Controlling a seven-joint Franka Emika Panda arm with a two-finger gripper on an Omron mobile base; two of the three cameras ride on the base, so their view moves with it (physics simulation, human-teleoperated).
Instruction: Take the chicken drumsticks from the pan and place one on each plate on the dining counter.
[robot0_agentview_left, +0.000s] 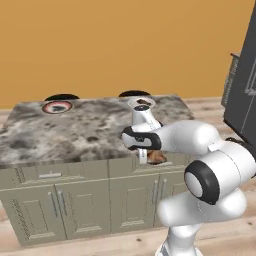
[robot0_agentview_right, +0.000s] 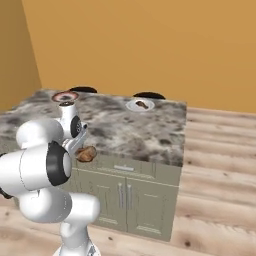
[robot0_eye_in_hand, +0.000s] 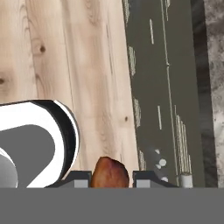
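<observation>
Mottled grey-brown marble bench (robot0_agentview_left: 75, 132) ahead. End effector (robot0_agentview_left: 148, 159) clamped on golden-brown chicken drumstick (robot0_agentview_left: 157, 157), hanging just off the near edge. Empty red-rimmed white plate (robot0_agentview_left: 56, 106) lies beyond, at the far left corner.

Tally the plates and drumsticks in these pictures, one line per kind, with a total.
Plates: 2, the red-rimmed plate and the white plate, both on the dining counter.
Chicken drumsticks: 2, one drumstick on the white plate, one held drumstick in the gripper.
Total: 4
</observation>
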